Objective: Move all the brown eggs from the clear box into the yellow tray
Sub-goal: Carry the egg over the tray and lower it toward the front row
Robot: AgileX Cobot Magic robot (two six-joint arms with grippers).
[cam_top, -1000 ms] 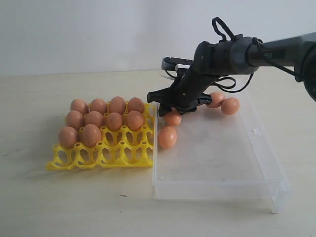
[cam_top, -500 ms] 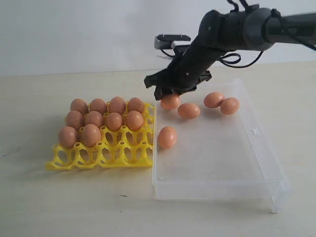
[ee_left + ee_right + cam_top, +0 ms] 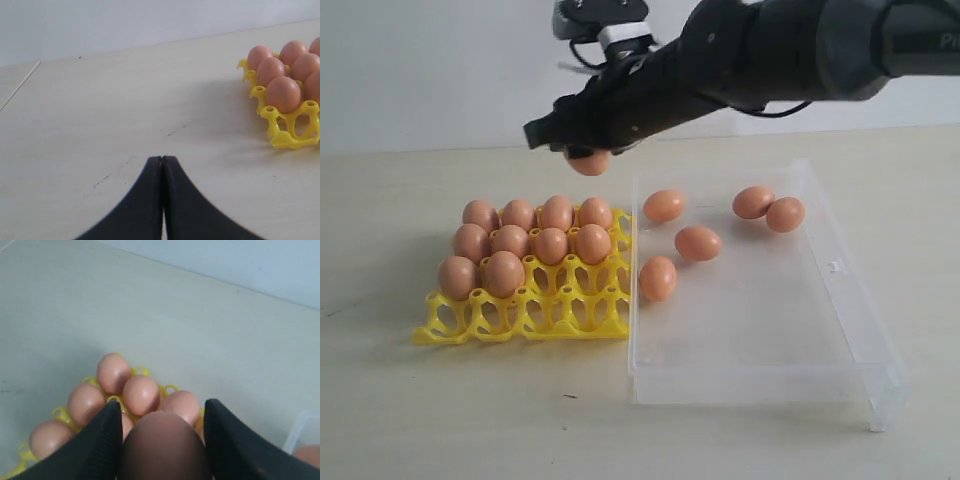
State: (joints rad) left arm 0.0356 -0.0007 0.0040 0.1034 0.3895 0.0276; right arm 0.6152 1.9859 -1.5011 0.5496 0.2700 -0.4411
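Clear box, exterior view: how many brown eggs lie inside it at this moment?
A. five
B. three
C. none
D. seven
A: five brown eggs rest on the floor of the clear box. The held egg, gripped in the right arm's jaws, is up in the air outside the box.

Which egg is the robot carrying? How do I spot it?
Look for the bright yellow tray on the left of the exterior view. Above its back right corner hangs the black right gripper, pinching the brown egg. It is the only egg up in the air; the others sit in tray cups or lie in the clear box.
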